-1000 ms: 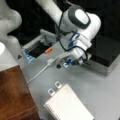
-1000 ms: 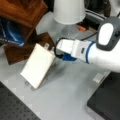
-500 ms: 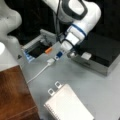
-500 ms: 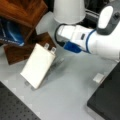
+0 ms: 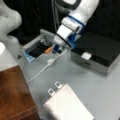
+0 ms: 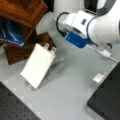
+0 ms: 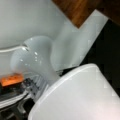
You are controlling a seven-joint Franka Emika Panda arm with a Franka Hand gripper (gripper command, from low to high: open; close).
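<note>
The orange marker lies below the open claw, now shifted toward the tray, the white cable just below.

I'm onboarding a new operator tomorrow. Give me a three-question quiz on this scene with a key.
1. True or false: the notebook lies flat on the grey table in a front view.
2. What colour is the small thing next to the tool? A green, B orange, C purple.
3. Fill in: the white cable runs past the tray toward the ____ block.

Key: 1 true; 2 B; 3 wooden.
</note>
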